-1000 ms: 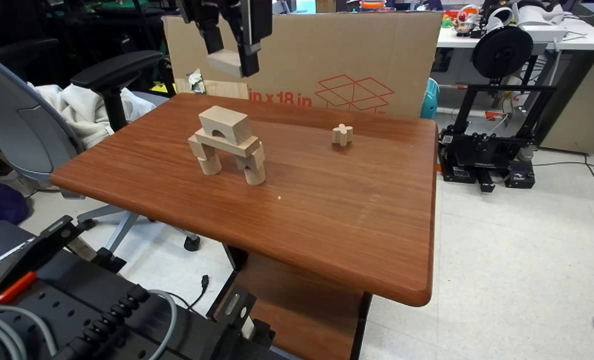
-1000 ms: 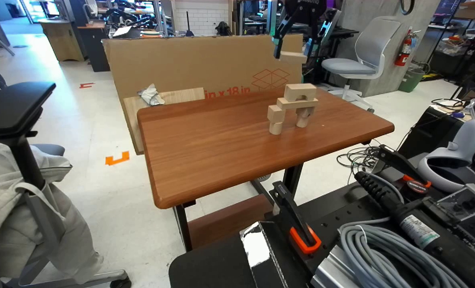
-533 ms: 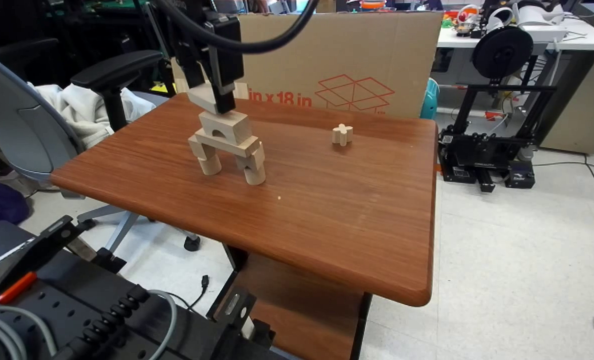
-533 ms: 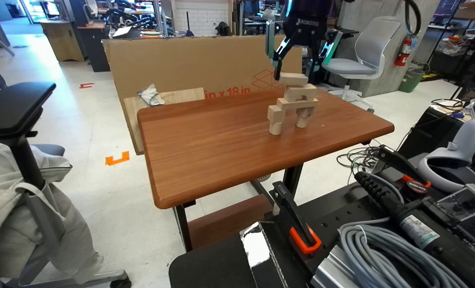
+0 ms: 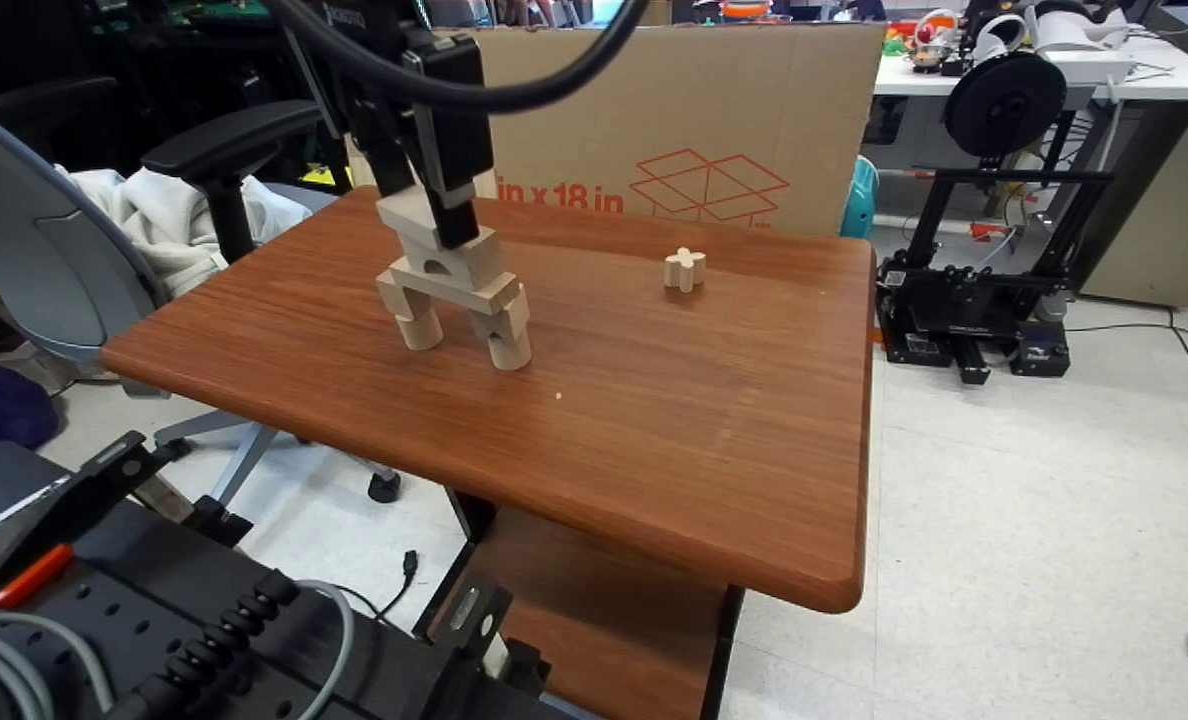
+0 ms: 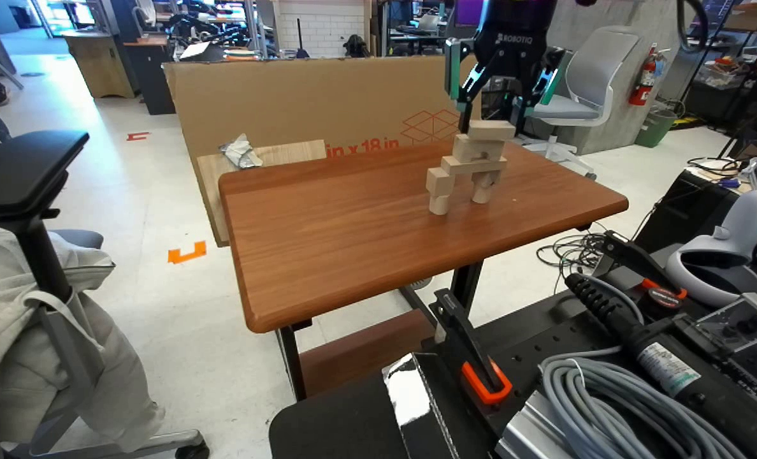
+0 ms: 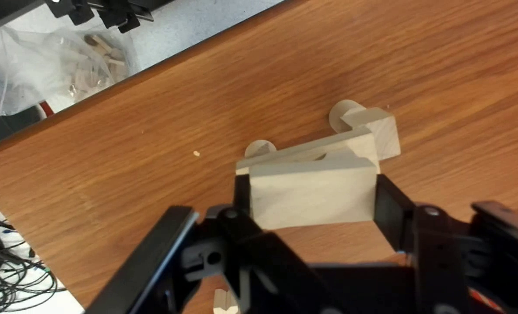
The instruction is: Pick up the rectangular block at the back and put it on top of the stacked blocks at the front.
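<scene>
The rectangular block (image 5: 402,213), a pale wooden bar, is between my gripper's fingers (image 5: 424,207). It also shows in an exterior view (image 6: 492,131) and in the wrist view (image 7: 313,196), with a black finger against each end. My gripper (image 6: 491,119) is shut on it and points down over the stacked blocks (image 5: 454,286). The block is level, right at the arch block on top of the stack (image 6: 474,166); I cannot tell whether they touch. In an exterior view it sits somewhat right of the arch block's middle. The stack's crosspiece shows behind it in the wrist view (image 7: 302,151).
A small cross-shaped wooden piece (image 5: 685,270) stands on the brown table (image 5: 694,420), away from the stack. It also shows low in the wrist view (image 7: 225,302). A large cardboard sheet (image 6: 327,95) stands along the table's far edge. A chair armrest (image 5: 234,135) is beside the table.
My gripper has come down with the block from well above the stack to its top. In the last half second it lowered slightly and shifted sideways. The stack has not moved.
</scene>
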You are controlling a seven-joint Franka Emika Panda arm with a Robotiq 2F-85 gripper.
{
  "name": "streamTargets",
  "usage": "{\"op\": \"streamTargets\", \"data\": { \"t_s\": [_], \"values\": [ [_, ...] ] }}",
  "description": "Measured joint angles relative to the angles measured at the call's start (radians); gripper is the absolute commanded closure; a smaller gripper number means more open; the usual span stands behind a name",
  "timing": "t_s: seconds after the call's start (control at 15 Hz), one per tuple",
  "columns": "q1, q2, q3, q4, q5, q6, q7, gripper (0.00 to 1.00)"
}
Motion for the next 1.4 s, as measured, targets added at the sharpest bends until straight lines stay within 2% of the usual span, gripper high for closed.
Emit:
{"op": "streamTargets", "data": {
  "t_s": [0.73, 1.4],
  "values": [
    [0.006, -0.007, -0.004, 0.007, -0.119, 0.009, -0.005, 0.57],
    [0.013, 0.002, 0.002, 0.009, -0.125, 0.021, -0.049, 0.57]
  ]
}}
